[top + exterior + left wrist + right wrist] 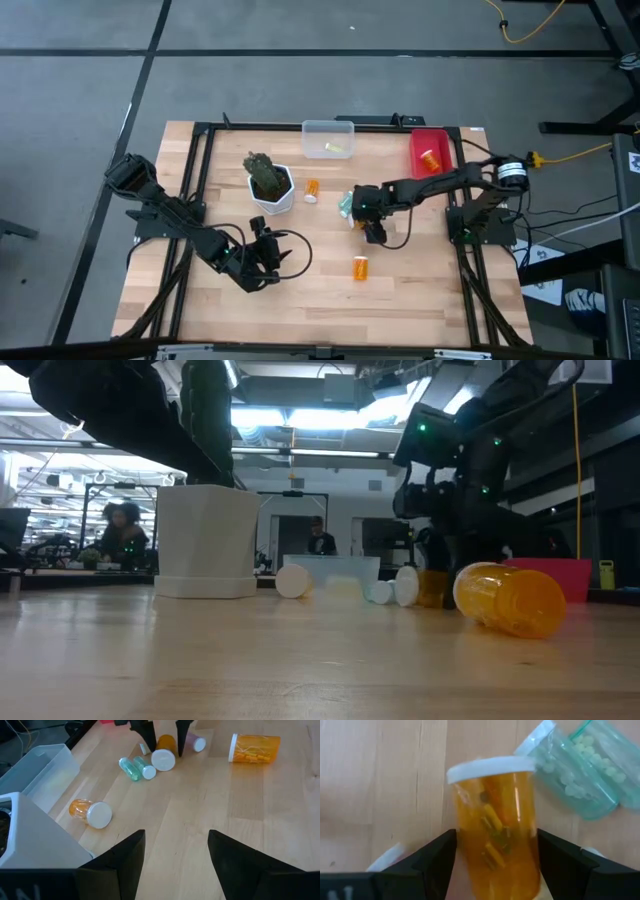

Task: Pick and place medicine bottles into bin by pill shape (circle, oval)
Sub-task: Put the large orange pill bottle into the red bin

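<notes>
My right gripper [372,228] is at the table's middle right, part open around an orange pill bottle with a white cap [495,820]. This bottle also shows in the left wrist view [166,742]. Two green bottles [346,204] lie on their sides just beside it, and a pinkish one [195,742] lies behind it. One orange bottle [312,190] lies by the white plant pot [270,185], and another [360,267] lies nearer the front edge. My left gripper [268,250] is open and empty, raised over the table's near left. My right gripper has the orange bottle's body [465,845] between its two open fingers, one on each side, below the cap. The fingers [145,735] come from above and lie across the bottle. The bottle lies level, low at the table [432,588], with its cap [163,760] toward my left arm.
A clear bin [328,140] stands at the far edge and holds something small and pale. A red bin [430,150] at the far right holds an orange bottle. The plant pot stands left of centre. People sit in the room behind the table.
</notes>
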Tool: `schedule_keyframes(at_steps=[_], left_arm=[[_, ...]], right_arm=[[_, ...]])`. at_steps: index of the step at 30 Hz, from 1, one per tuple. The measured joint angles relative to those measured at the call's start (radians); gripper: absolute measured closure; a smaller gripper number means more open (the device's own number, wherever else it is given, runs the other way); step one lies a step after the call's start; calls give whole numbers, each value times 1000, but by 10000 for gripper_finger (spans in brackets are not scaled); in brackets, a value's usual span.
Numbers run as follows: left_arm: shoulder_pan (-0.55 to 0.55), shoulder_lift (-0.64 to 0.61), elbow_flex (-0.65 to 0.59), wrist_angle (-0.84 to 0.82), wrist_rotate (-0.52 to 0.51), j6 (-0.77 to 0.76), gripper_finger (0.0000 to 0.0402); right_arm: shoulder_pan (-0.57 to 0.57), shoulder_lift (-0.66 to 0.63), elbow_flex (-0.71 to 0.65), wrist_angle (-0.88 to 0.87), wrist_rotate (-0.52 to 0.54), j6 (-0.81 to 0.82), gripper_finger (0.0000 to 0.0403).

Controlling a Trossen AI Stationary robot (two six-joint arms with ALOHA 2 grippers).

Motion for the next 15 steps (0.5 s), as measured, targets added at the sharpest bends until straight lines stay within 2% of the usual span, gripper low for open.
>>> schedule_keyframes(at_steps=[15], left_arm=[[0,0,0,0,0,0,191]], right_arm=[[0,-10,-2,33,3,80,145]])
